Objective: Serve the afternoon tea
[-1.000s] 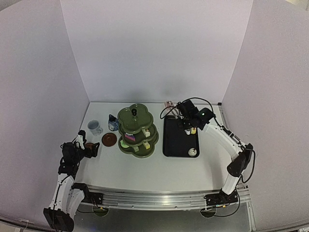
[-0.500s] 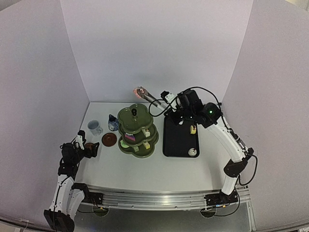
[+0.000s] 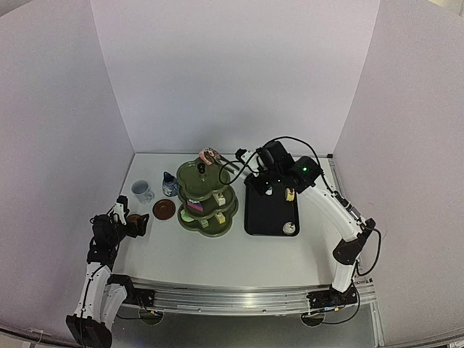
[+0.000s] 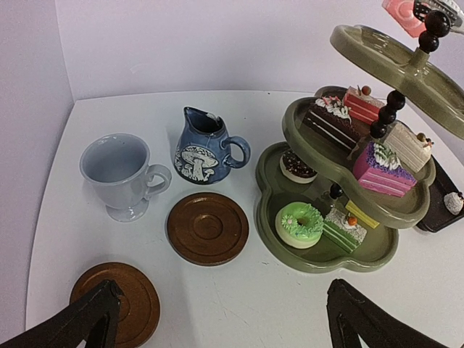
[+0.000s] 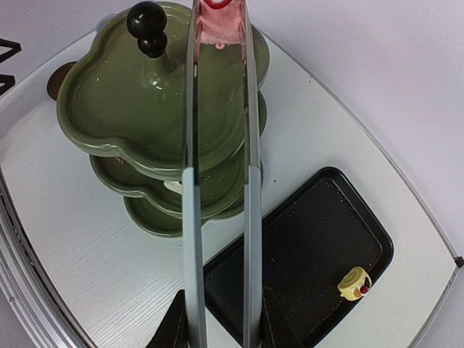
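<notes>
Pink cake (image 5: pixel 217 25) pinched in tongs (image 5: pixel 190 217) tips, upper centre of right wrist view, above far rim of stand (image 5: pixel 123 109) top tier. Right jaws clamped on tongs. Left jaws wide apart, lower left, near coaster (image 4: pixel 116 304). Step: loading stand from tray (image 5: pixel 319 239). Next, likely: lower onto tier clear of knob (image 5: pixel 147 25), ease grip.

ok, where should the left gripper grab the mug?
Pinch the mug by its rim from above, one finger inside, on the wall opposite its handle. It stands upright and open-topped. The handle points toward the blue pot, which crowds that side. The left gripper is open.
</notes>
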Motion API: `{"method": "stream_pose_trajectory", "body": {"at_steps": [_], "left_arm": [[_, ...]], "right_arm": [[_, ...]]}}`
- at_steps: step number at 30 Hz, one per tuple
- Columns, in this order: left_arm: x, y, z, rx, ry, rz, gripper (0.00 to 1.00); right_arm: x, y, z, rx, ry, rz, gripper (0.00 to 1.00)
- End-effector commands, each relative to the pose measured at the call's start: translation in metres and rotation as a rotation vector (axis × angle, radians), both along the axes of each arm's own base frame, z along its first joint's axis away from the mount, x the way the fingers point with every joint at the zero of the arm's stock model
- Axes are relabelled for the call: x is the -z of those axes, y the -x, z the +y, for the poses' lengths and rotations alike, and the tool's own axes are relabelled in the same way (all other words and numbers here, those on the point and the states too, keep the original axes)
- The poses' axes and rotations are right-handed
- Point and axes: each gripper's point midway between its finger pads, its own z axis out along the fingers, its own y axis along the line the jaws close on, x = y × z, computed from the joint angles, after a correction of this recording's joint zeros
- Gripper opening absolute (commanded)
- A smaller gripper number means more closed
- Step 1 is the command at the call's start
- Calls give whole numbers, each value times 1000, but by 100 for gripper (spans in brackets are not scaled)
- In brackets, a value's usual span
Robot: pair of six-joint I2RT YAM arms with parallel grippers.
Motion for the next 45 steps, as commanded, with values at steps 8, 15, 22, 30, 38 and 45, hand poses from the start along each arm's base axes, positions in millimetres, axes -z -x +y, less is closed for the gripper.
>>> {"method": "stream_pose_trajectory", "body": {"at_steps": [8, 15, 22, 30, 38, 45], "left_arm": [[-7, -1, 1, 1, -20, -27, 100], [-6, -1, 1, 3, -22, -24, 100], [-4, -2, 1, 4, -21, -19, 100], [-3, -2, 1, 5, -22, -16, 100], [-2, -2, 1, 5, -23, -15, 100], [-2, -3, 1, 8, -21, -12, 100]], "right_arm": [[7, -7, 5, 6, 3, -4, 6], [5, -8, 5, 15, -2, -4, 26], [-5, -6, 4, 27, -28, -9, 33], [-10, -1, -2, 39, -42, -7, 33], [-19, 13, -11, 41, -74, 10, 33], [-20, 26, -25, 61, -81, 26, 33]]}}
